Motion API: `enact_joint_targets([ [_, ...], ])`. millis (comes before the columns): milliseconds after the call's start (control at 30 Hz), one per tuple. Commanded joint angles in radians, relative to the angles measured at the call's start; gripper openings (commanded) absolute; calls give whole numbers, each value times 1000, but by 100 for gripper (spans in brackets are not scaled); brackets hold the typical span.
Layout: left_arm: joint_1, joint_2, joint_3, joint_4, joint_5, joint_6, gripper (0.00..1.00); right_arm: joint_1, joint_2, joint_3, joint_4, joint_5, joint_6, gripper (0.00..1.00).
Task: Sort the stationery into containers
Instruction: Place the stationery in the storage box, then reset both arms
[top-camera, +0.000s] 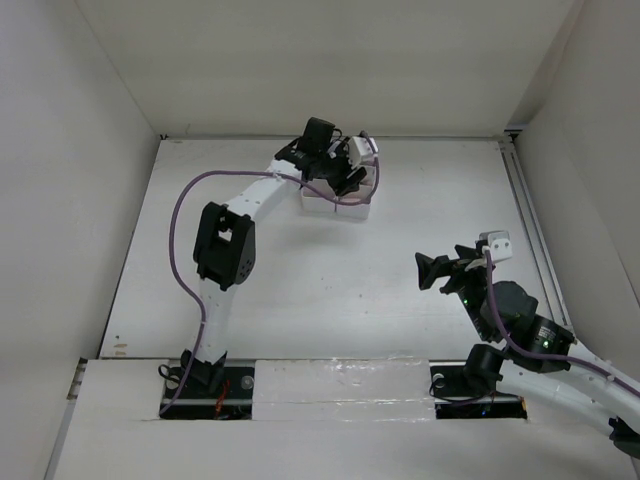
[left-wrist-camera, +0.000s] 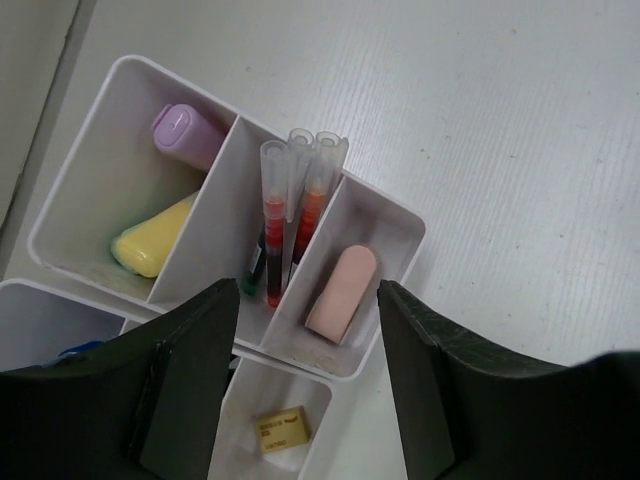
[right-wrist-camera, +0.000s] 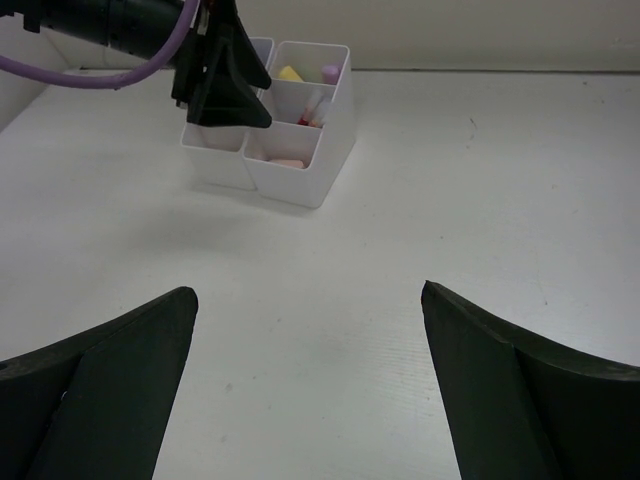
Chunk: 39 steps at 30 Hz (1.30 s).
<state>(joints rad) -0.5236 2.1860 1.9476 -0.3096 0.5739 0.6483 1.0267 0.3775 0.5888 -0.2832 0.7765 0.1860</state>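
The white divided tray (left-wrist-camera: 412, 218) stands at the back of the table (top-camera: 340, 207). Its compartments hold a purple highlighter (left-wrist-camera: 185, 132) with a yellow highlighter (left-wrist-camera: 155, 242), red pens (left-wrist-camera: 285, 225), a pink eraser (left-wrist-camera: 342, 290) and a small yellow eraser (left-wrist-camera: 282, 430). A bit of something blue (left-wrist-camera: 80, 350) shows in another compartment. My left gripper (left-wrist-camera: 305, 290) hovers over the tray (top-camera: 350, 168), open, nothing between its fingers. My right gripper (right-wrist-camera: 310, 295) is open and empty above bare table at the right (top-camera: 432, 272), well short of the tray (right-wrist-camera: 300, 182).
White walls close in the table on the left, back and right. A rail (top-camera: 525, 210) runs along the right side. The left arm's purple cable (top-camera: 185, 200) loops out over the left half of the table.
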Motion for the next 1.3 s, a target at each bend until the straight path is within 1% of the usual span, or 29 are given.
enact_joint_targets([
  [0,-21,-153,25,36,-14,-39,55,-4,1,2,47,-17,-19,100],
  [33,-32,-179,-2,81,-41,-58,56,-4,1,2,47,-17,-19,100],
  [67,-32,-205,-18,108,-77,-81,99,-4,1,2,47,-17,-19,100],
  [100,-44,-260,-32,133,-156,-138,100,-4,1,2,47,-17,-19,100],
  [167,-44,-311,-41,185,-224,-224,100,-4,14,38,18,-8,-19,100],
  [200,-44,-337,-50,207,-321,-287,100,-4,33,58,-6,12,19,100],
  [233,-44,-407,-73,236,-374,-359,100,-4,44,87,-81,24,36,100],
  [267,-44,-449,-141,288,-428,-503,100,-4,57,117,-115,38,36,100],
  [300,-44,-495,-194,317,-492,-582,100,-4,81,178,-154,38,71,100],
  [333,-44,-543,-250,337,-649,-661,100,-4,93,202,-199,38,72,100],
  [367,-44,-649,-309,346,-707,-738,100,-4,104,226,-214,14,72,100],
  [400,-44,-708,-457,380,-747,-853,100,-4,124,262,-226,3,72,100],
  [433,-44,-768,-537,398,-857,-901,100,-4,133,279,-238,3,72,100],
  [467,-55,-892,-611,408,-918,-952,100,-4,133,293,-258,-8,72,100],
  [500,-55,-958,-757,417,-952,-993,100,-4,145,318,-269,-25,72,100],
  [533,-55,-1018,-823,417,-974,-1069,100,-4,155,328,-269,-37,63,100],
  [567,-55,-1078,-878,402,-1000,-1105,100,-4,155,341,-281,-52,63,100],
  [600,-55,-1200,-930,392,-1000,-1122,100,-4,155,351,-298,-86,53,100],
  [633,-55,-1254,-1023,367,-1000,-1141,100,-4,164,382,-309,-103,53,100],
  [667,-55,-1305,-1062,345,-1013,-1189,100,-4,164,397,-330,-120,44,100],
  [700,-55,-1406,-1096,327,-1013,-1202,100,-4,164,411,-342,-147,32,100],
  [733,-55,-1454,-1146,276,-1013,-1217,100,-4,164,427,-356,-148,32,100],
  [800,-55,-1544,-1176,216,-1023,-1242,100,-4,164,466,-401,-148,32,100],
  [833,-55,-1630,-1185,152,-1023,-1251,100,-4,164,477,-415,-148,32,100],
  [900,-55,-1706,-1185,83,-1023,-1270,100,-4,144,511,-442,-134,23,100],
  [933,-55,-1770,-1185,54,-1023,-1282,100,-4,144,520,-468,-134,23,100],
  [1033,-55,-1824,-1161,-64,-1045,-1282,100,-4,103,543,-507,-122,23,100],
  [1133,-55,-1833,-1130,-164,-1075,-1282,100,-4,78,543,-517,-111,32,100],
  [1267,-55,-1858,-1139,-131,-1043,-1254,100,-4,67,543,-536,-89,32,100],
])
